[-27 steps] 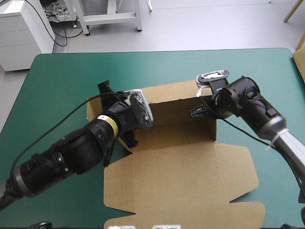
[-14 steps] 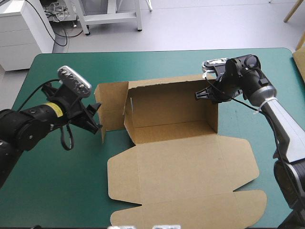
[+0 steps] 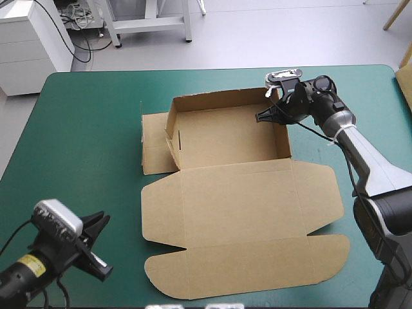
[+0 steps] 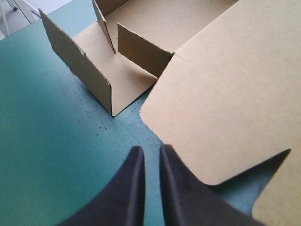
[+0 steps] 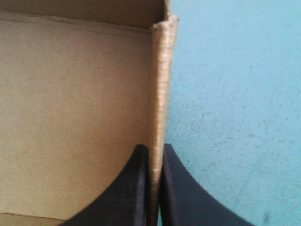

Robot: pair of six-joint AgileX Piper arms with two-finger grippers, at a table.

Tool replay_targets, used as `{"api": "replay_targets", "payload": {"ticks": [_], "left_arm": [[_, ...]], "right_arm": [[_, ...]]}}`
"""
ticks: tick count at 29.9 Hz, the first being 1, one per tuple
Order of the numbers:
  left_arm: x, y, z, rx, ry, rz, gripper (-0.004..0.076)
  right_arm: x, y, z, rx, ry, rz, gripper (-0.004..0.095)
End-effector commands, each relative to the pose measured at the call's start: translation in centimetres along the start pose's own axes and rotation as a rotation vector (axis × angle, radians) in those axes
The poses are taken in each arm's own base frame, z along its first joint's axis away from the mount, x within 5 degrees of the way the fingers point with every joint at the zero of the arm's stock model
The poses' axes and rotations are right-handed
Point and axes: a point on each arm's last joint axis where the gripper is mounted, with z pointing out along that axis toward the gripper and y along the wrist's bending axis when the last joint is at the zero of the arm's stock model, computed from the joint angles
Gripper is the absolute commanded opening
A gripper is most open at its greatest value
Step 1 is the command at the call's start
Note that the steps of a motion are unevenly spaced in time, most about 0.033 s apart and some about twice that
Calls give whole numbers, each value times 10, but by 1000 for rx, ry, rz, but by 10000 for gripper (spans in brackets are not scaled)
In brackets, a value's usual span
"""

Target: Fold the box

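Note:
The brown box stands as an open tray in the middle of the table, its lid flat toward the front edge. Far and right walls stand up; the left side flap lies splayed outward. My right gripper is at the tray's far right corner, shut on the right wall, which runs between its fingers. My left gripper is at the near left of the table, well clear of the box. Its fingers are shut with nothing in them, pointing at the lid's left corner and the splayed flap.
The lid's rounded tuck flap reaches close to the table's front edge. The teal-green cover stretches between the box and the table's left edge. My right arm stretches along the table's right side.
My left arm has let go of the box's left side and pulled back to the near left corner. The left flap has fallen outward. The right gripper has kept its hold on the right wall.

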Motion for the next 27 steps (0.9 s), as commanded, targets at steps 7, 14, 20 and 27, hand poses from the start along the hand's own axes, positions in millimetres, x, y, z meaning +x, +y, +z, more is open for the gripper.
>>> {"api": "replay_targets", "payload": {"ticks": [7,14,20,27], "left_arm": [[34,-16,-51,-69,-168,-127,-8],[51,-19,-50,-76,-109,-151,-8],[52,-19,-49,-79,-117,-160,-8],[51,-19,-49,-79,-121,-161,-8]], "right_arm": [[21,-2,4,15,195,-65,-21],[25,-2,28,12,261,-73,-22],[28,-1,43,2,293,-61,-21],[6,-2,25,5,214,-36,69]]}}
